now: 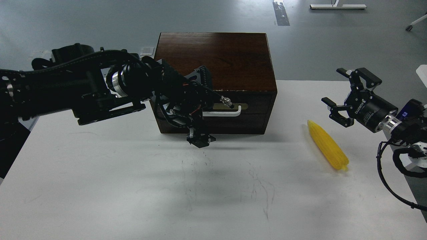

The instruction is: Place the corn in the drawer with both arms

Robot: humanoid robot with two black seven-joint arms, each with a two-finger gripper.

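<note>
The yellow corn (328,149) lies on the white table (133,186), right of the dark wooden box (217,56). The drawer (258,102) in the box's front is shut, and its white bar handle (223,113) shows below the brass plate. My left gripper (202,108) hangs in front of the left half of the box's front, open, one finger up by the box's top edge and one down near the table. It holds nothing and partly hides the handle's left end. My right gripper (333,95) is open and empty, just above and right of the corn's tapered end.
A white object (422,71) shows at the table's right edge behind my right arm. Black cables (387,176) loop off my right wrist over the table's right side. Grey floor lies behind the box.
</note>
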